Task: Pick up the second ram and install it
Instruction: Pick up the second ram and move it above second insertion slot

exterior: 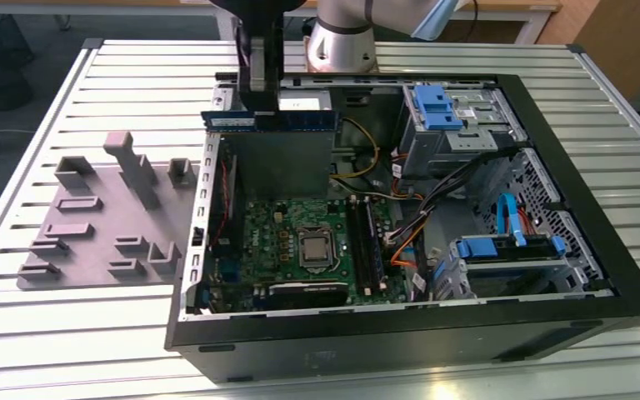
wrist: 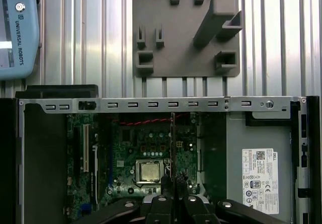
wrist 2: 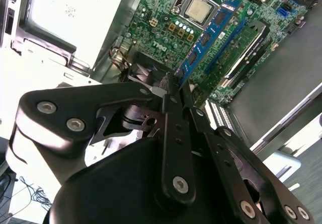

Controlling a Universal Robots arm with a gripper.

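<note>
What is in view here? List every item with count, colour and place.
table: 1, silver, slatted, under everything.
computer case: 1, black, open, on the table.
motherboard: 1, green, on the case floor.
processor: 1, silver, mid-motherboard.
drive bay latches: 2, blue, inside the case at the exterior view's right.
cables: several, black, orange and yellow, between motherboard and drive bays.
fixture tray: 1, grey, on the table at the exterior view's left of the case.
second ram: 1, blue, held above the open case.
gripper: 1, black, shut on the second ram.
arm: 1, silver-grey, at the exterior view's top edge.
</note>
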